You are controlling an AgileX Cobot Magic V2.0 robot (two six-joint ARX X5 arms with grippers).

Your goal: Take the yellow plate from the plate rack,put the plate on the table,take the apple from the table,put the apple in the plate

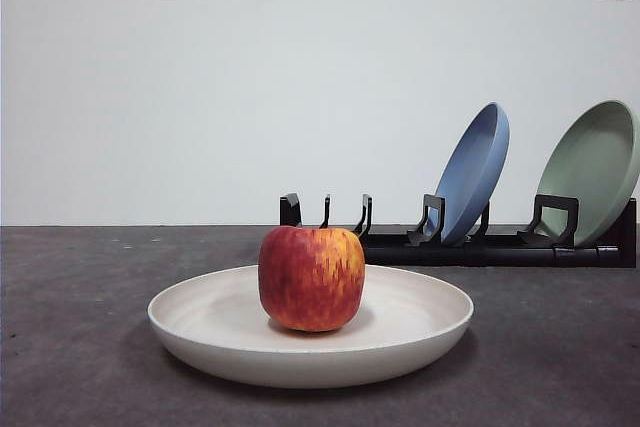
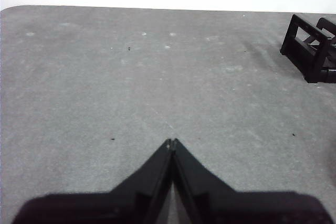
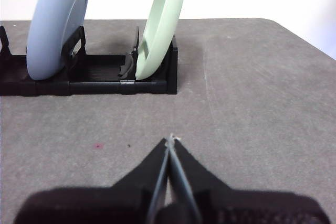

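The red apple (image 1: pixel 311 278) with yellow streaks sits upright in the middle of the cream yellow plate (image 1: pixel 200 319), which lies flat on the dark grey table (image 1: pixel 70 347) near the front. The black plate rack (image 1: pixel 480 247) stands behind it at the back right; its end also shows in the left wrist view (image 2: pixel 311 45) and its length in the right wrist view (image 3: pixel 100 74). My left gripper (image 2: pixel 172 141) is shut and empty over bare table. My right gripper (image 3: pixel 170 139) is shut and empty, in front of the rack. Neither gripper shows in the front view.
A blue plate (image 1: pixel 472 172) and a pale green plate (image 1: pixel 592 172) lean in the rack's right-hand slots; both show in the right wrist view, blue (image 3: pixel 55 22) and green (image 3: pixel 163 22). The rack's left slots stand empty. A white wall with two sockets is behind.
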